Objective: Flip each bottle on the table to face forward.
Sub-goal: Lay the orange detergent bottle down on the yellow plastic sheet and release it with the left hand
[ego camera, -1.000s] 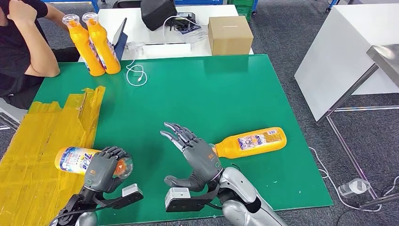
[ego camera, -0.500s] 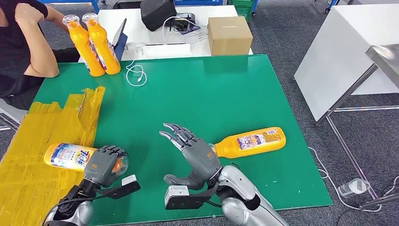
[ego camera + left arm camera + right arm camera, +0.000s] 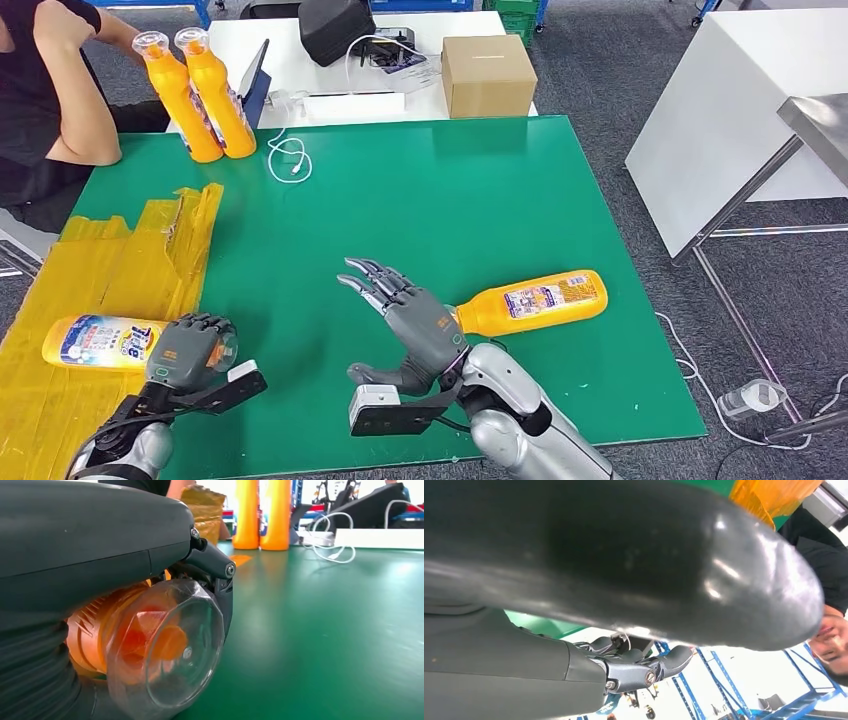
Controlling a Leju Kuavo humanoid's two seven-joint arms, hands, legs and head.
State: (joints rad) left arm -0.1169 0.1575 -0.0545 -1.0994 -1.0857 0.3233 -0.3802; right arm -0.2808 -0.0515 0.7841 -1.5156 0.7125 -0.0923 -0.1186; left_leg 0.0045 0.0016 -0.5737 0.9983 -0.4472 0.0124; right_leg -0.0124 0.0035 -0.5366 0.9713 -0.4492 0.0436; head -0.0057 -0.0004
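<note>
Robot hands over the green bench point(image 3: 420, 190), one gripping a lying bottle.

Left robot hand point(image 3: 190, 352) wraps the cap end of a lying bottle point(image 3: 98, 342) on the yellow sheet point(image 3: 120, 260) at the bench's left. Right robot hand point(image 3: 410, 325) is empty, fingers spread, just beside a second lying bottle point(image 3: 540, 302). Two upright bottles point(image 3: 200, 95) stand at the bench's far left corner.

Both arms are silver with dark joints, each ending in a dark grey hand, left hand point(image 3: 190, 350) and right hand point(image 3: 415, 325), with smooth, jointed grey fingers. A small white-and-black camera block sits at each wrist, and bright screws mark the finger hinges
</note>
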